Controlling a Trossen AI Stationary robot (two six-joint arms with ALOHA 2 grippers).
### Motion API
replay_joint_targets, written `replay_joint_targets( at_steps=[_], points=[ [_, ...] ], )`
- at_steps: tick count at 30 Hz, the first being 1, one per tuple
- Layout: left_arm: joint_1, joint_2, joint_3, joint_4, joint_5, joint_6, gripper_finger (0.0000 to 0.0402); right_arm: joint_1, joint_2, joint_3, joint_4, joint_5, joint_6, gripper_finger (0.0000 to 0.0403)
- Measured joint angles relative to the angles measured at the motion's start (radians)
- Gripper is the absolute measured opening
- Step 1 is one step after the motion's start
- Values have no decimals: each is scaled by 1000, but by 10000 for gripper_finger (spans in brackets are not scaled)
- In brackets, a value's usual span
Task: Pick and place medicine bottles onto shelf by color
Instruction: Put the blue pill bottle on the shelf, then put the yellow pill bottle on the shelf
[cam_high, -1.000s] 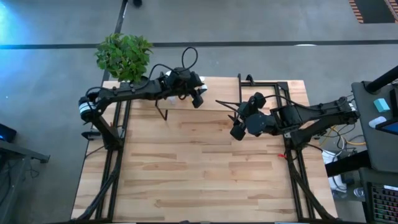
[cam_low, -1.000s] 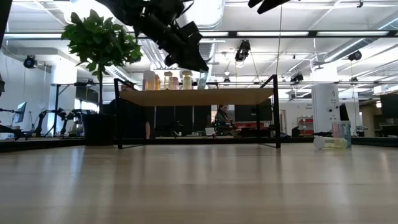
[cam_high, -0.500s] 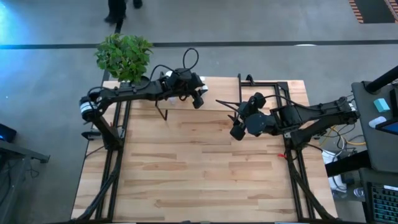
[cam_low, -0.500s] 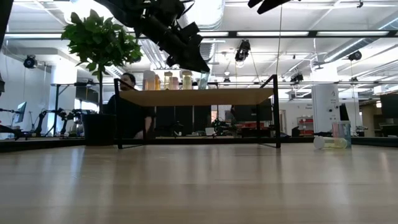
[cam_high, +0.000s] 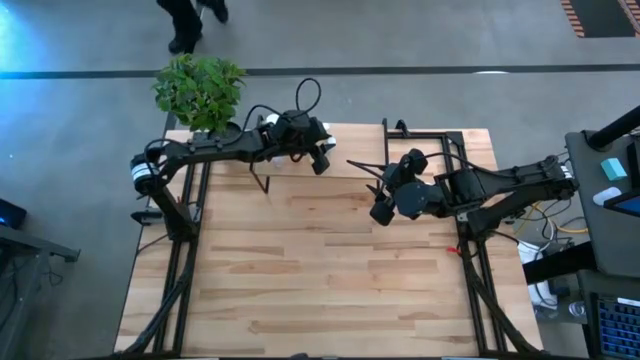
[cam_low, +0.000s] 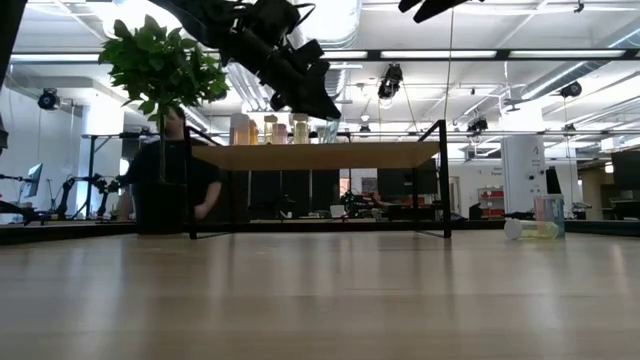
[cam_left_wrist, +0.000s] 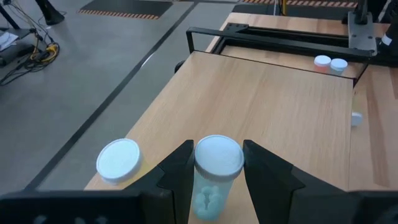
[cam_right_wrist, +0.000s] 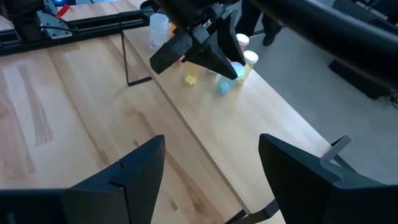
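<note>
Overhead looks straight down, low camera level across; wrist cameras close, all sharing the shelf (cam_high: 330, 165).

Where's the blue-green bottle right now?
In the left wrist view the blue-green bottle sits upright between the left claw fingers, over the shelf, with a white-capped yellow bottle beside it.

Person (cam_low: 165, 185) now farther left

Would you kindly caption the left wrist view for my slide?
Left gripper holding a blue-green bottle over the shelf, beside a yellow bottle.
</note>
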Motion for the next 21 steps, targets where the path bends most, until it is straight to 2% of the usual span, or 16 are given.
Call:
replay_joint_targets(
  at_steps=[7,16,21],
  points=[
    [0,0,-5,-3,0,2,116,0,0,0,-2,0,-6,249],
    [0,2,-6,-2,-24,5,189,0,0,0,-3,-2,-11,249],
    [0,-5,16,-12,-25,1,205,0,0,0,-9,-2,-11,249]
  ],
)
